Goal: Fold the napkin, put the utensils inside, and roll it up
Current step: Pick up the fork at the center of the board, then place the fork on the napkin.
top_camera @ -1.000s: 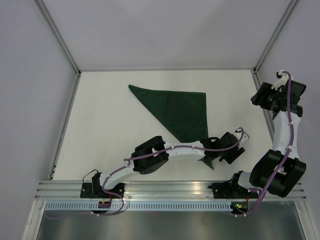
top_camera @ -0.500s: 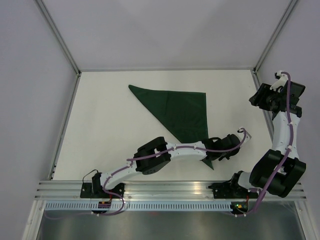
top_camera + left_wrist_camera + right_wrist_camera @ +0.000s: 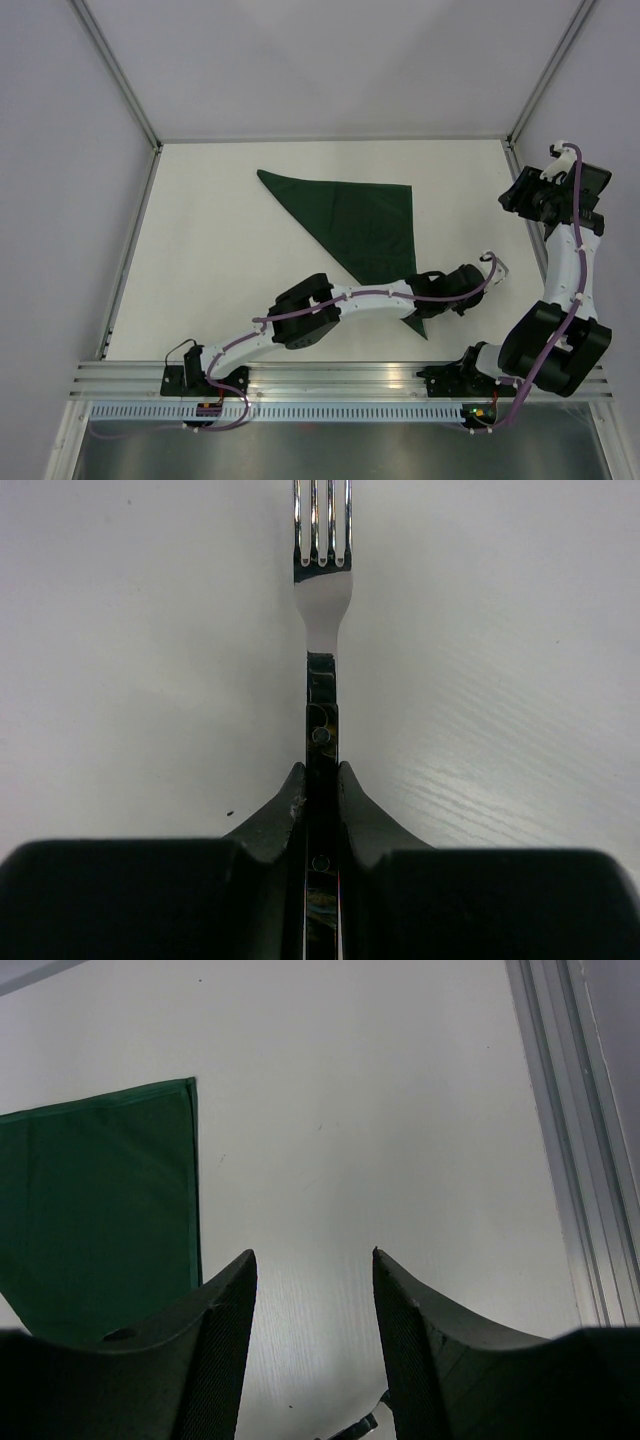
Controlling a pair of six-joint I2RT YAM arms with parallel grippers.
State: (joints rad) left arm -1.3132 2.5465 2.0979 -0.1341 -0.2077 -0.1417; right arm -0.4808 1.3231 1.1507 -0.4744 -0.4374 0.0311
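The left gripper (image 3: 322, 780) is clamped on the fork (image 3: 322, 630): both fingers press the black handle from two sides, some way behind the neck. The silver tines point straight away from the wrist, to the top of the frame, so the fork's long axis runs in line w/ the gripper. In the top view this is lower right of centre, over the white table (image 3: 200, 250); the fork itself is hidden there, and I cannot tell if it touches the table. The napkin (image 3: 355, 220), already folded to a dark green triangle, lies up and left of this gripper, its lower tip passing under the left arm. So the left arm is much nearer. The right gripper (image 3: 314, 1254) hangs at the right edge, well apart, jaws wide w/ nothing btw. them. No brand, label or writing can be read.
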